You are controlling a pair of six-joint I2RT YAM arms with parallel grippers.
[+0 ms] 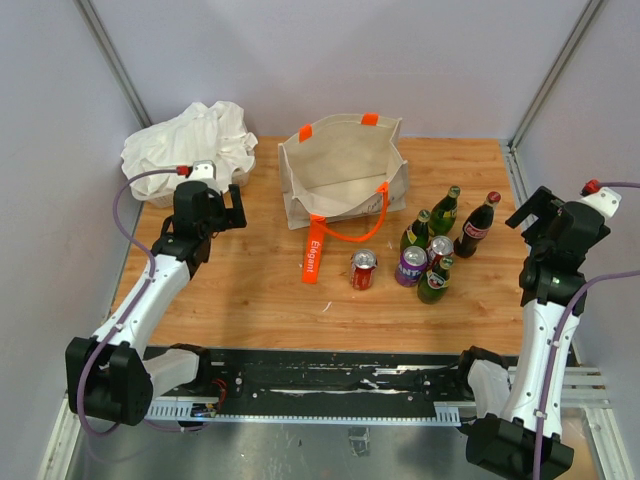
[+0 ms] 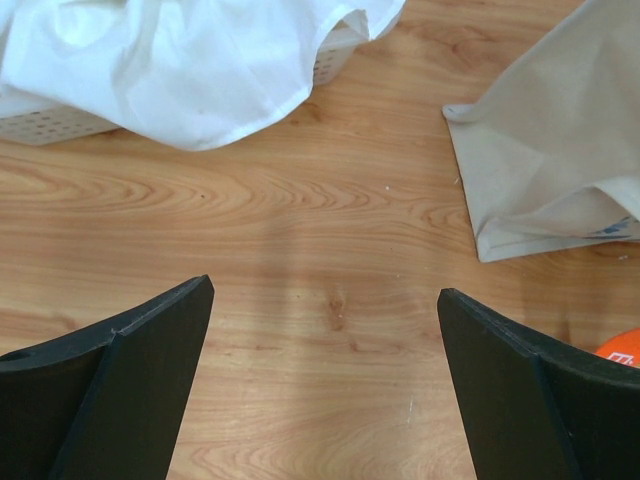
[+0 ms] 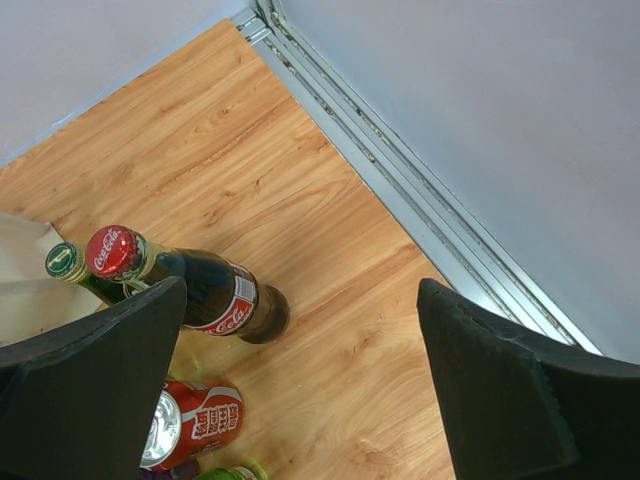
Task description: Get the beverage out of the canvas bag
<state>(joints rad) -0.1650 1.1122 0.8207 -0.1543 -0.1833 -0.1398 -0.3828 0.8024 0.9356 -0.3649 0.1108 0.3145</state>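
The beige canvas bag (image 1: 340, 175) stands open at the back middle of the table, its orange handle (image 1: 318, 255) trailing forward; I see nothing inside it. Its corner shows in the left wrist view (image 2: 560, 150). A group of drinks stands right of the bag: a red can (image 1: 363, 269), a purple can (image 1: 411, 265), green bottles (image 1: 444, 208) and a cola bottle (image 1: 477, 225). My left gripper (image 1: 235, 208) is open and empty over bare wood (image 2: 325, 300), left of the bag. My right gripper (image 1: 530, 212) is open and empty, right of the cola bottle (image 3: 200, 290).
A white cloth bundle (image 1: 190, 140) lies in a perforated white basket (image 2: 50, 122) at the back left. Grey walls enclose the table, with a metal rail (image 3: 400, 180) along the right edge. A red can (image 3: 190, 425) stands left of the cola bottle.
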